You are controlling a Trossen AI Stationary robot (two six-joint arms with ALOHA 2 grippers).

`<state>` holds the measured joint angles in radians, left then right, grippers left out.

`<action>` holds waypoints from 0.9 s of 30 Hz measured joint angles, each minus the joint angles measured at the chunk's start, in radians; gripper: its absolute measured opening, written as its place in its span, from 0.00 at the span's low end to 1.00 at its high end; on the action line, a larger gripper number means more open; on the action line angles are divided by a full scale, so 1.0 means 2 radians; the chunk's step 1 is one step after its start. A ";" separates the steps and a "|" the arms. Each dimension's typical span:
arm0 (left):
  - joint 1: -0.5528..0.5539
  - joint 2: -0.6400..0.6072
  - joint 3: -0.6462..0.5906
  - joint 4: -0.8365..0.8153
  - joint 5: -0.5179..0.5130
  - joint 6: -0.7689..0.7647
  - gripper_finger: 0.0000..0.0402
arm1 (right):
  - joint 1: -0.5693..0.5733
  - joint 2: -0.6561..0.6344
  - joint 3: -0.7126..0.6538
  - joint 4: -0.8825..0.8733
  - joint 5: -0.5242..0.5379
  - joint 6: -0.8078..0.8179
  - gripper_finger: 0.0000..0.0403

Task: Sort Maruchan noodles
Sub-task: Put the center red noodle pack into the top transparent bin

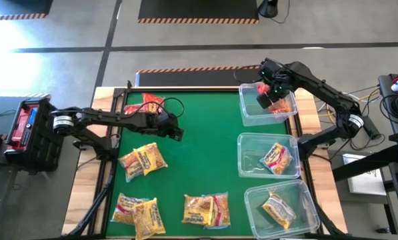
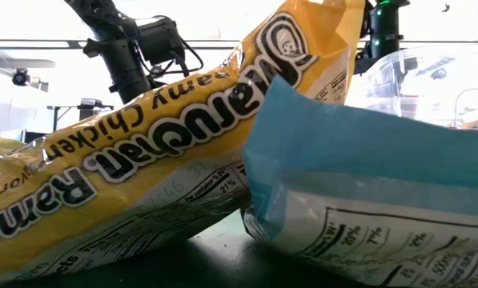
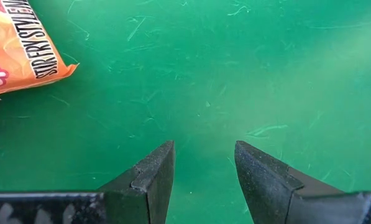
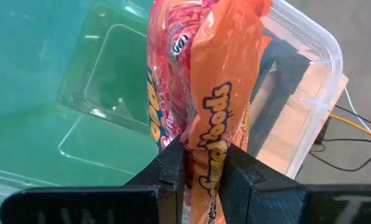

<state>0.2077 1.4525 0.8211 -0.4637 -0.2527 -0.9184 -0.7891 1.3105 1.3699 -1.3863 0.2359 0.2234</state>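
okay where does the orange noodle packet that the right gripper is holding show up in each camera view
High view: the orange packet hangs over the farthest clear bin, upper right, pinched by the right gripper.
Low view: not visible; yellow and blue packets fill the frame.
Left wrist view: not in it; the orange packet there lies on the green mat.
Right wrist view: centre, orange packet clamped between the fingers.
Shared landmark: that clear bin.

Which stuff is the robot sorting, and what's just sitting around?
Part of the job:
- noodle packets on the table
- orange packet pinched in the right gripper
- clear bins
- left gripper, open

Just there:
- cables
- green mat
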 joint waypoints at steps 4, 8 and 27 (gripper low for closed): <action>0.000 0.000 -0.001 0.004 0.000 0.000 0.38 | -0.003 0.010 -0.007 0.004 0.000 -0.018 0.15; 0.000 0.000 -0.004 0.005 0.000 -0.002 0.38 | -0.012 0.020 -0.021 0.004 -0.001 -0.032 0.15; 0.000 0.000 -0.026 0.036 0.000 -0.023 0.38 | -0.045 0.071 -0.036 0.025 -0.004 -0.086 0.15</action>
<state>0.2073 1.4532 0.7685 -0.3915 -0.2524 -0.9638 -0.8791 1.4517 1.2972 -1.3357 0.2289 0.0520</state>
